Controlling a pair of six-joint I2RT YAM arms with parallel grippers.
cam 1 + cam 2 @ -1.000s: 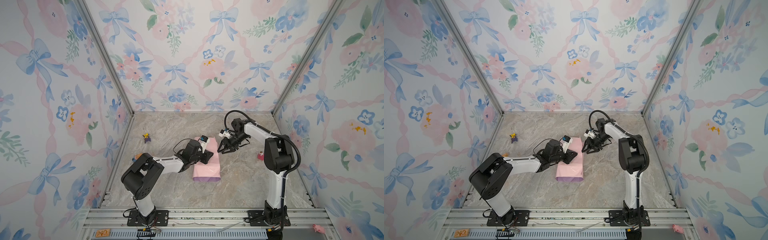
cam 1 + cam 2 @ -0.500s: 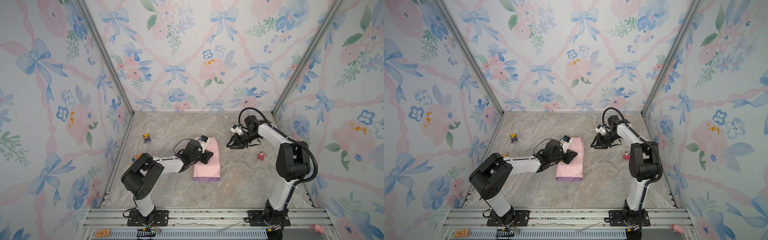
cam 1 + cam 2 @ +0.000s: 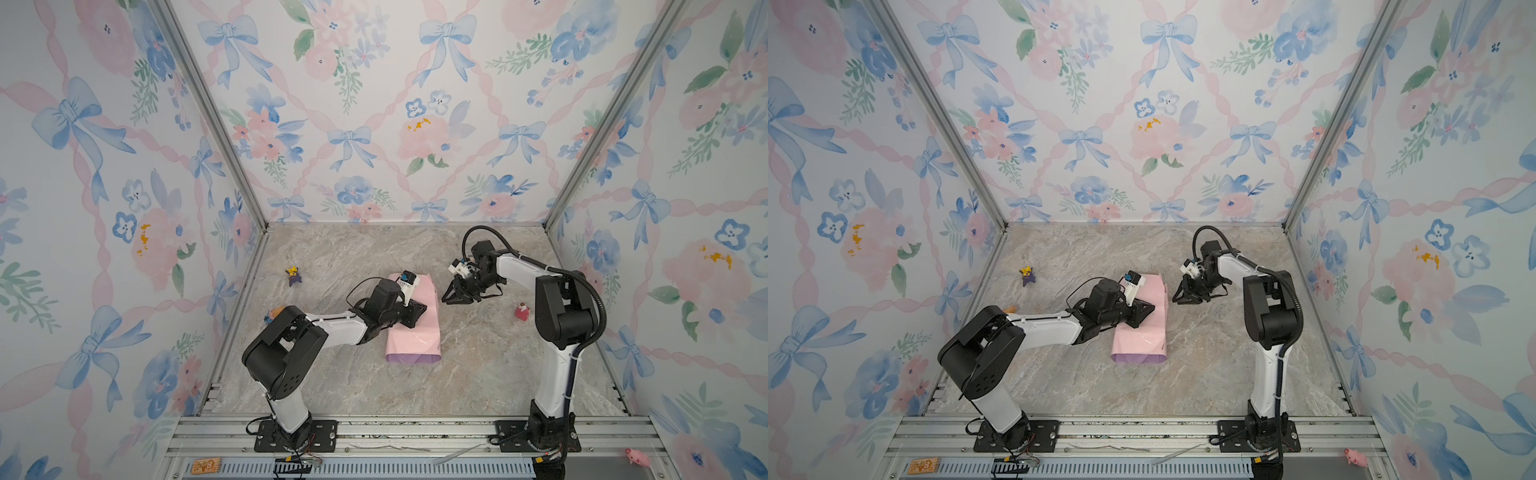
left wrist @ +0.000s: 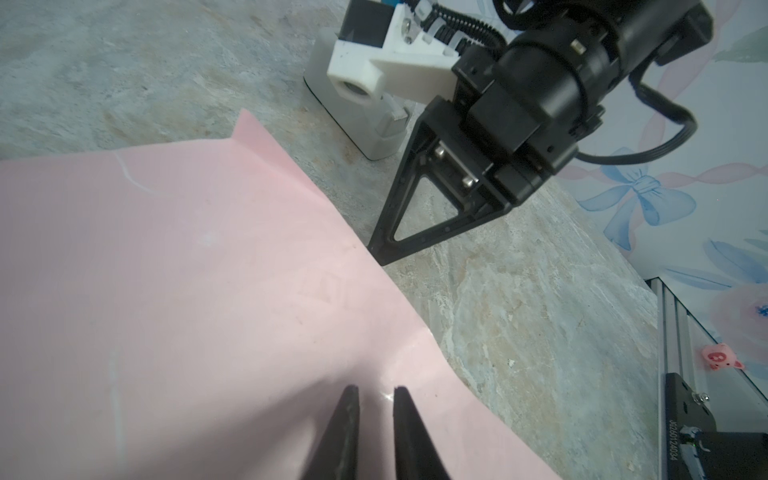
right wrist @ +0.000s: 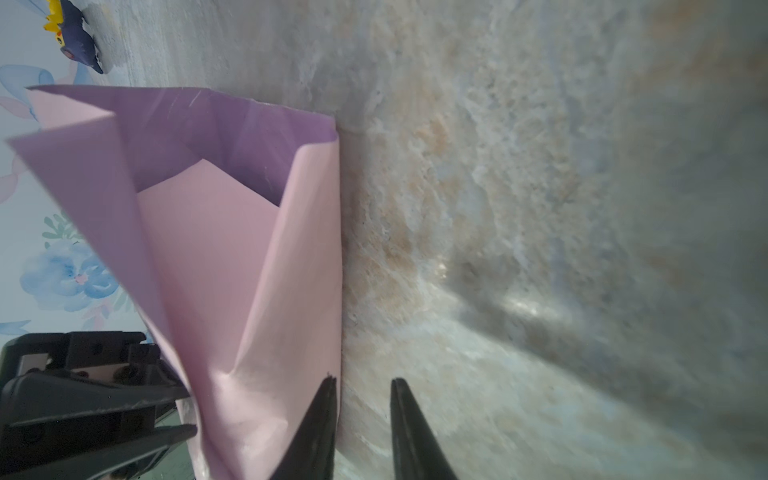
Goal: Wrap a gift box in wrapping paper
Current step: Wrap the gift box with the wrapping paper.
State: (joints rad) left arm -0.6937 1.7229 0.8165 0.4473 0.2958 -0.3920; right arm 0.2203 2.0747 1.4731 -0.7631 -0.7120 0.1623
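The wrapping paper (image 3: 415, 336) lies mid-table folded into a long pink packet; its near end is open and shows lilac inside (image 3: 1138, 358). The gift box is hidden. My left gripper (image 3: 417, 311) rests on top of the pink paper (image 4: 187, 270). Its tips (image 4: 376, 392) stand a narrow gap apart with nothing between them. My right gripper (image 3: 451, 300) points down at the table just off the packet's right edge, near the far corner. In the right wrist view one fingertip (image 5: 328, 386) touches the paper's edge (image 5: 216, 232). The right gripper (image 5: 361, 382) is slightly open and empty.
A grey-white tape dispenser (image 4: 357, 124) stands behind the right gripper (image 4: 382, 253). Small toys lie around: a purple-yellow one (image 3: 294, 275) at far left, a red one (image 3: 521, 311) to the right and an orange one (image 3: 272, 316) by the left arm. A pink pig (image 3: 638, 456) sits on the front rail.
The right gripper swung away to the right, then came back to the packet's right edge, its jaws narrowing. The left arm and the paper have not moved.
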